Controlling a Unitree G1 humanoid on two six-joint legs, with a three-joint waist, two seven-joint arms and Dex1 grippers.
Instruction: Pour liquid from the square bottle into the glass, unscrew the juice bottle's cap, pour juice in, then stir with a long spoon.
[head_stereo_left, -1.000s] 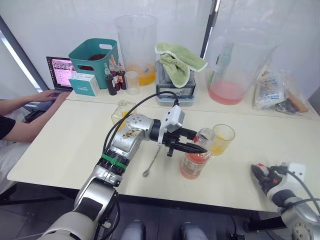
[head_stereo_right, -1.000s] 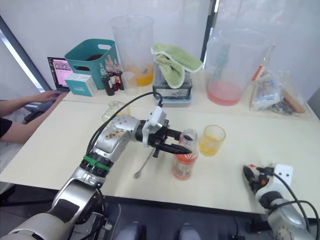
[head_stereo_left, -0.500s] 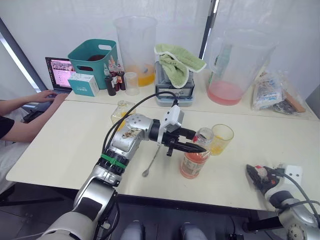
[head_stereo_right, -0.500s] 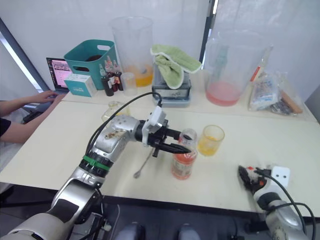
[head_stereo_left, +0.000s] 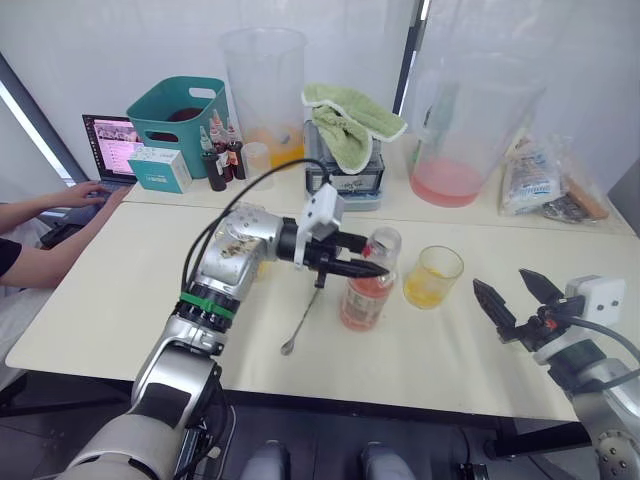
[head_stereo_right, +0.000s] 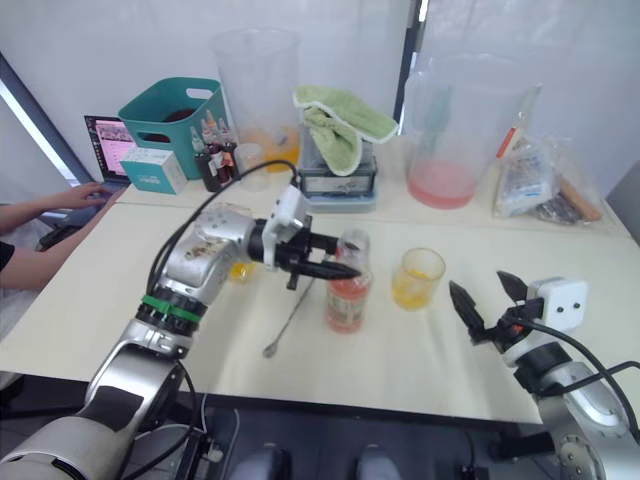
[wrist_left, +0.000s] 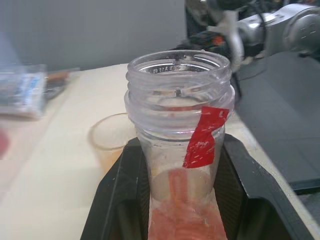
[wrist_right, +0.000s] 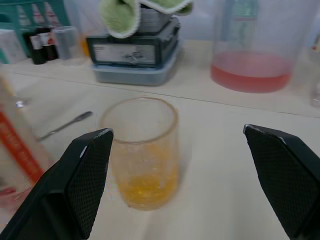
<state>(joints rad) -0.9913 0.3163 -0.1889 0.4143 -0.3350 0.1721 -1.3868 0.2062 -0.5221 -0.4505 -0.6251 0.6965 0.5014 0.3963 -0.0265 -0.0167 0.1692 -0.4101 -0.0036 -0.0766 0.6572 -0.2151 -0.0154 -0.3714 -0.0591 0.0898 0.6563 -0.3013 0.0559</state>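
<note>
My left gripper (head_stereo_left: 366, 268) is shut on the neck of the juice bottle (head_stereo_left: 360, 297). The bottle stands upright at the table's middle with pink-orange liquid filling more than half of it. Its mouth (wrist_left: 178, 67) is open, with a red tape strip on the neck; the cap is out of view. The glass (head_stereo_left: 431, 277) holds a little yellow liquid and stands just right of the bottle. The long spoon (head_stereo_left: 301, 320) lies on the table left of the bottle. My right gripper (head_stereo_left: 503, 283) hovers open to the right of the glass (wrist_right: 141, 150). The square bottle is mostly hidden behind my left forearm.
A person types on a laptop (head_stereo_left: 108, 145) at the far left. Along the back stand a teal basket (head_stereo_left: 180, 112), dark dropper bottles (head_stereo_left: 222, 160), a small cup (head_stereo_left: 257, 163), two large pitchers (head_stereo_left: 470, 125), a green towel on a box (head_stereo_left: 345, 150) and plastic bags (head_stereo_left: 545, 180).
My right gripper has risen from the table's front edge and opened beside the glass. The left gripper has carried the juice bottle a little leftward and upward. The camera has shifted slightly.
</note>
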